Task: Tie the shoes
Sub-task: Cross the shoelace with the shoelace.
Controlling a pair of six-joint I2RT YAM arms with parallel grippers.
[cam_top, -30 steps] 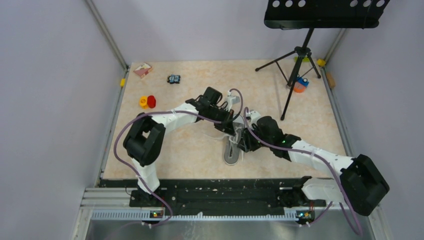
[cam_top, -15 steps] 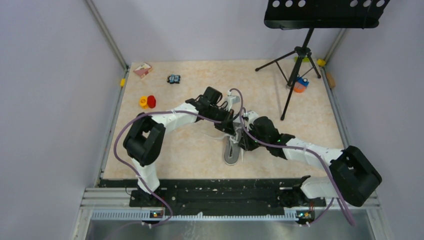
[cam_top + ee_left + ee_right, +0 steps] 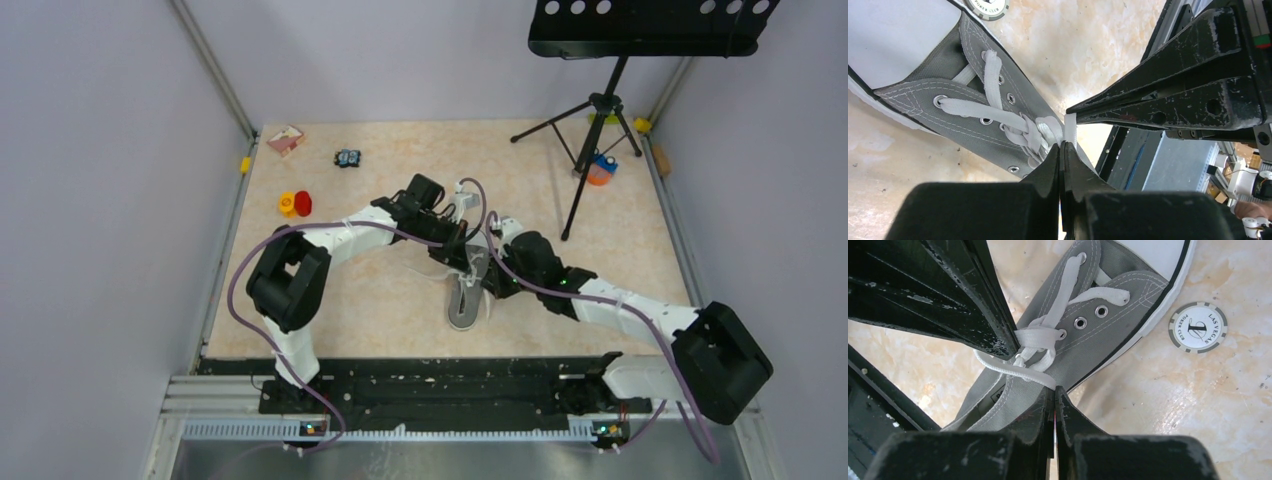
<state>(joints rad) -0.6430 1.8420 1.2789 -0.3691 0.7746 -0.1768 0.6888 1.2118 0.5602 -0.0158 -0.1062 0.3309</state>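
Grey sneaker point(image 3: 465, 300) at table point(image 3: 330, 300) centre; left pincer point(image 3: 1061, 145), right pincer point(image 3: 1054, 390) clamp laces point(image 3: 1038, 335)

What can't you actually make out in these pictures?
Top external: where the white laces cross on the grey sneaker is hidden under the left gripper and right gripper.
Top external: the small black object at the far end is too small to identify.
Left wrist: the poker chip is cut off by the top edge.
Right wrist: the sneaker's toe is cut off by the top edge.
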